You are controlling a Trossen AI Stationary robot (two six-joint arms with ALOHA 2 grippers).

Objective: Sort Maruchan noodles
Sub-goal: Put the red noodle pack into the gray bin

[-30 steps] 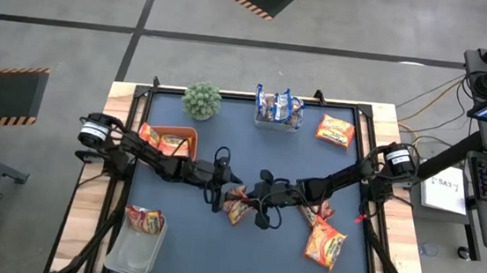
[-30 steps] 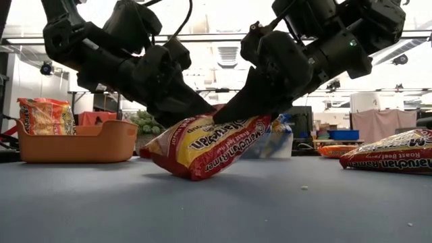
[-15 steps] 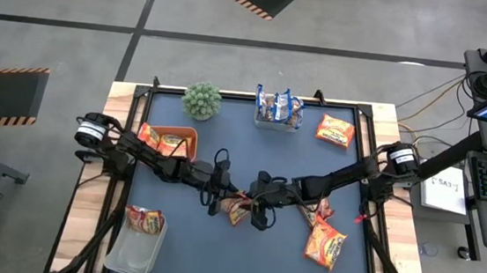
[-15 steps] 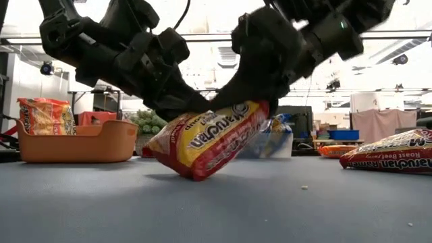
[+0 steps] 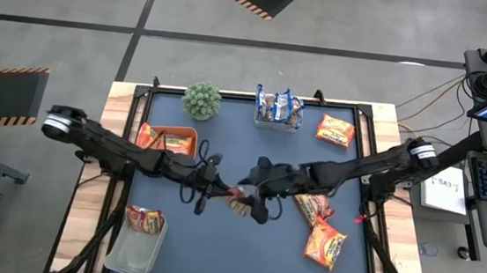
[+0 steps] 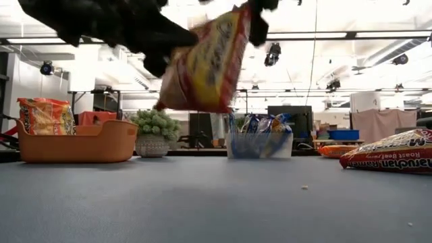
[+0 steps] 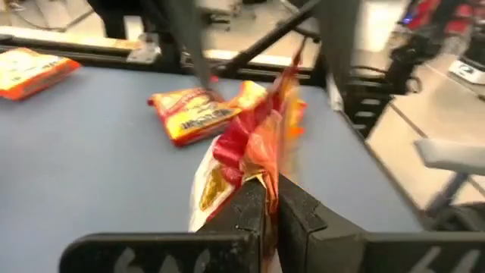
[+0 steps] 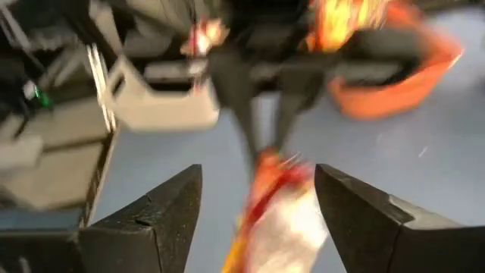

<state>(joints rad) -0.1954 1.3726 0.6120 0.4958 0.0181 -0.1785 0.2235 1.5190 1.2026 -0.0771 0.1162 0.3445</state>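
Low view shows us the blue-grey table [image 6: 202,202] under a bright, open workshop. Our left gripper [image 7: 271,199] pinches a noodle packet [image 6: 206,64] tight, lifted above mid-table; our right gripper [image 8: 258,199] gapes wide, empty, beside it.

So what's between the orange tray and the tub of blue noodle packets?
In the low view, a little green plant in a pot stands between the orange tray and the clear tub of blue packets.
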